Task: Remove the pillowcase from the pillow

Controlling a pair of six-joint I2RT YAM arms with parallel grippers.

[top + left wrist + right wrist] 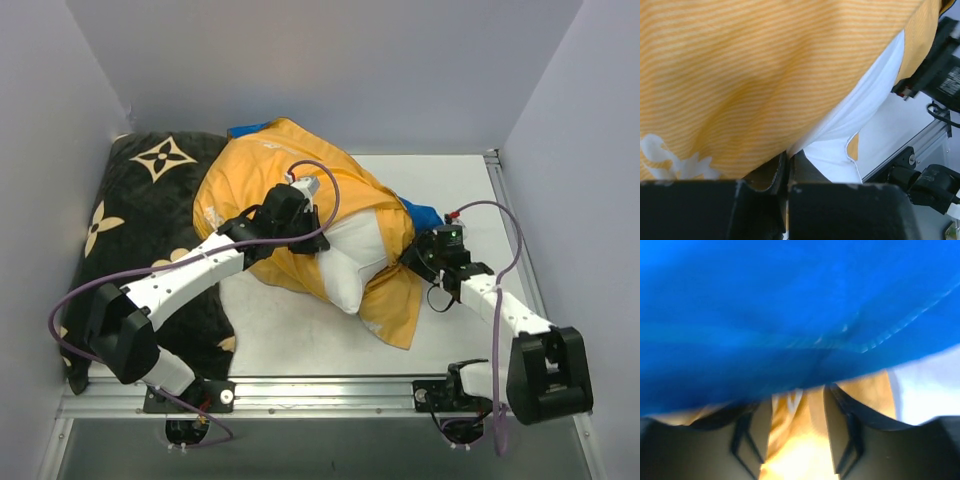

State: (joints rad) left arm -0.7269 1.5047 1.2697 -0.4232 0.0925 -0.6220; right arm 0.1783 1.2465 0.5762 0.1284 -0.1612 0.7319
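The pillowcase (pixel 265 180) lies inside out in the middle of the table, its orange-yellow side up, with blue showing at its right edge and far edge. The white pillow (pixel 352 262) pokes a pointed corner out of its near opening. My left gripper (pixel 318 240) sits at the seam between case and pillow. In the left wrist view it (pixel 788 159) is shut, with the white pillow (pixel 860 115) fabric tapering into the jaws under the orange pillowcase (pixel 755 70). My right gripper (pixel 408 258) is at the case's right edge. In the right wrist view it (pixel 797 400) is partly open, with orange pillowcase (pixel 790 315) fabric between the jaws.
A black cushion with tan flowers (pixel 140 200) lies at the left, partly under the pillowcase. The white table (pixel 460 190) shows at the right and near the front rail (pixel 320 390). Grey walls enclose the left, back and right.
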